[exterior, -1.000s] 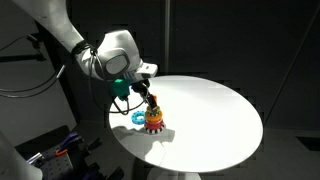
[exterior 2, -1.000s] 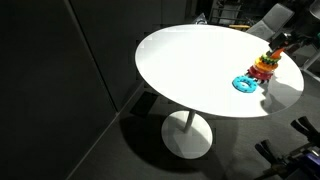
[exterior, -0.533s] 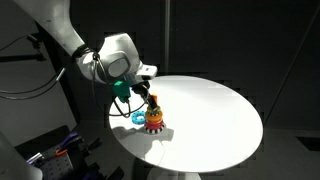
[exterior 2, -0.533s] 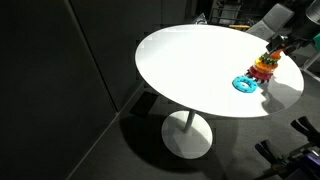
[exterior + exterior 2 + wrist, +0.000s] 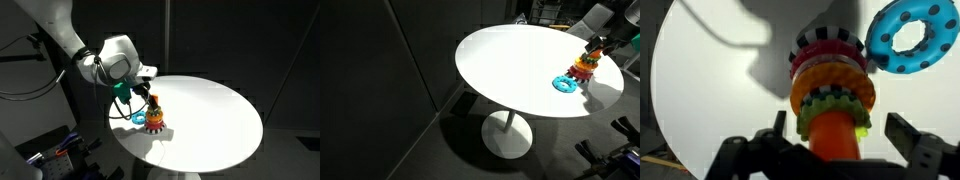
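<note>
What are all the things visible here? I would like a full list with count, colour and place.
round table: one, white, on a single pedestal foot.
ring stacking toy: one, multicoloured rings on an orange post, near the table's edge.
loose ring: one, blue with dark dots, flat on the table beside the toy.
robot arm: one, white, reaching over the table's edge.
gripper: one, black, open, fingers either side of the post's top.

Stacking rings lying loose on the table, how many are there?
1. The blue dotted ring lies flat on the white table, close beside the ring stack.
</note>
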You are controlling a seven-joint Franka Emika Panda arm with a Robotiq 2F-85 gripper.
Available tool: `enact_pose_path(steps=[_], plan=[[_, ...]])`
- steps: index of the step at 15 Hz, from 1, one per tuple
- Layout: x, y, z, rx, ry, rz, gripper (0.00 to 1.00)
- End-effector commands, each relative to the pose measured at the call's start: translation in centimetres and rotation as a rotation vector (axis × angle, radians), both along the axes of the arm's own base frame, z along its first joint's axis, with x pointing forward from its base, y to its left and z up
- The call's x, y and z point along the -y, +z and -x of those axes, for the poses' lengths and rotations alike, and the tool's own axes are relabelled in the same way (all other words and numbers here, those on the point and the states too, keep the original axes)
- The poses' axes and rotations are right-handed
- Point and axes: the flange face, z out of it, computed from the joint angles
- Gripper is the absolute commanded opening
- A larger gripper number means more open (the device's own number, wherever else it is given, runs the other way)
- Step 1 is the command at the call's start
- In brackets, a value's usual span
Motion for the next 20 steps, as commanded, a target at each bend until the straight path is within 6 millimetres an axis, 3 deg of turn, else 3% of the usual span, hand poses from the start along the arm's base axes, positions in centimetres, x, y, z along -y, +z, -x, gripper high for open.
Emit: enact_pose_path(steps=[1,2,5,20], plan=[[0.3,0.0,-0.4,0.017,-0.012,0.004,0.92],[0.4,0.0,-0.4,0.017,-0.013,0.005,0.74],[0.6,0.1,-0.4,0.016,-0.020,0.006,0.49],[-0.4,4.3,-0.1,0.063,-0.065,0.005,0.48]])
